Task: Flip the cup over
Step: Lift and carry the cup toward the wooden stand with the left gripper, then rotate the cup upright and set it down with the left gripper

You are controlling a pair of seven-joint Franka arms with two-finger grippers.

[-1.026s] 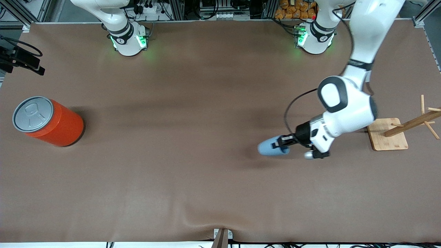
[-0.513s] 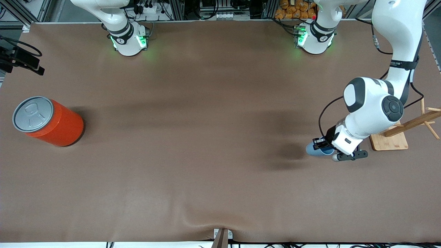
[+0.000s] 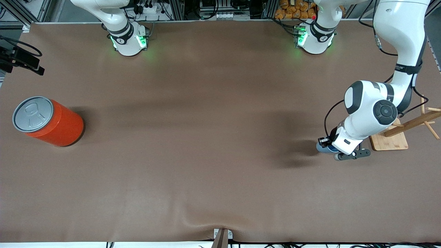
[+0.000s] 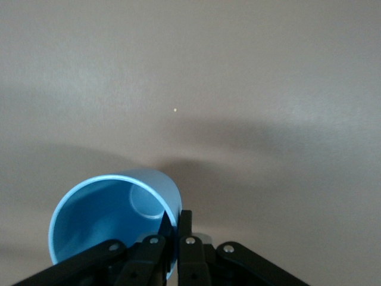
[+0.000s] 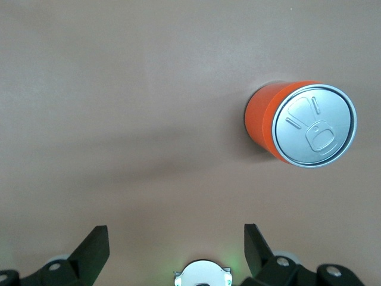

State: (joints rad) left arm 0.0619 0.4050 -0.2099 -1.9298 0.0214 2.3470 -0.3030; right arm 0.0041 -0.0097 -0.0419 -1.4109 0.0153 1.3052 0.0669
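The light-blue cup (image 3: pixel 321 148) is pinched by its rim wall in my left gripper (image 3: pixel 325 143), low over the table beside the wooden stand. In the left wrist view the cup (image 4: pixel 113 220) shows its darker blue inside, with its mouth turned toward the camera and its base toward the table. One finger is inside the rim and one is outside, and the left gripper (image 4: pixel 177 229) is shut on the wall. I cannot tell whether the cup touches the table. My right gripper (image 5: pixel 177 247) is open and empty, held high over the table, and shows at the left edge of the front view.
A large orange can (image 3: pixel 48 121) with a grey lid stands at the right arm's end of the table; it also shows in the right wrist view (image 5: pixel 300 124). A wooden peg stand (image 3: pixel 389 136) on a square base stands at the left arm's end, close to the left arm.
My left gripper has carried the cup toward the left arm's end of the table, up beside the wooden stand, and turned it from lying sideways to mouth upward. The right arm has not moved.
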